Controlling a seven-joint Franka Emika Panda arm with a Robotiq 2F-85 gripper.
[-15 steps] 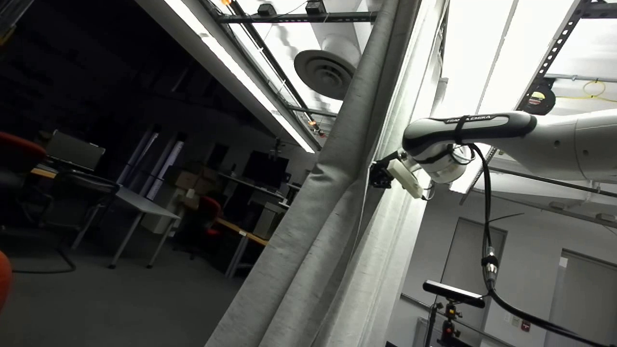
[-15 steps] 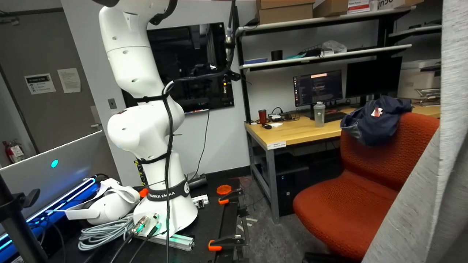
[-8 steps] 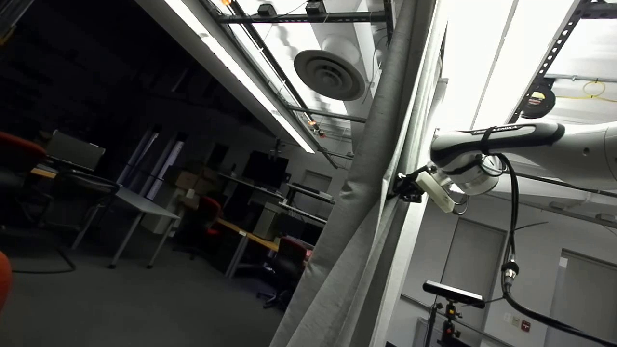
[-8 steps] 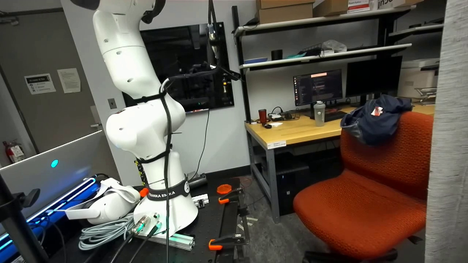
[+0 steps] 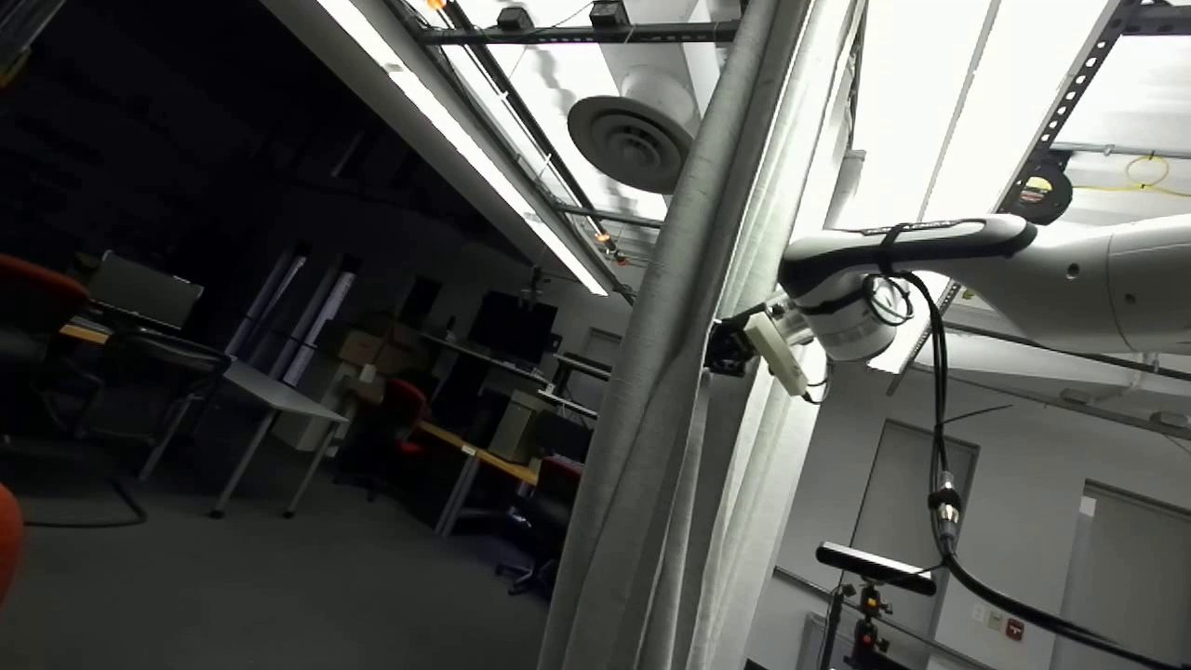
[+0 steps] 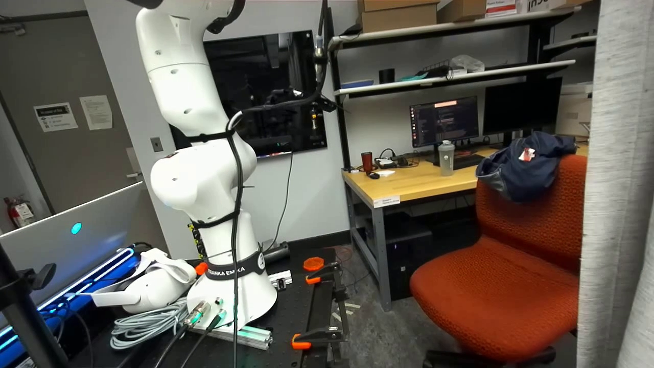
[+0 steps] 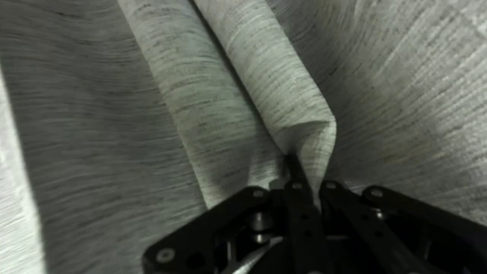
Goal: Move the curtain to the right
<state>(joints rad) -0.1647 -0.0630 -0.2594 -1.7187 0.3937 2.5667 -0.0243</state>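
Wrist view: looking at the curtain (image 7: 213, 114), pinched tight by a fold in the gripper (image 7: 311, 179) and hanging just beyond the arm (image 5: 1061, 288). Probably soft and floppy but heavy overall, so grab a fat fold, drag slow.

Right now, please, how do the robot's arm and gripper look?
The white, rounded arm has black straps, a dark cable and a dark base band lettered FRANKA EMIKA, partly covered. The gripper is black, with angular links and round, shiny pins.
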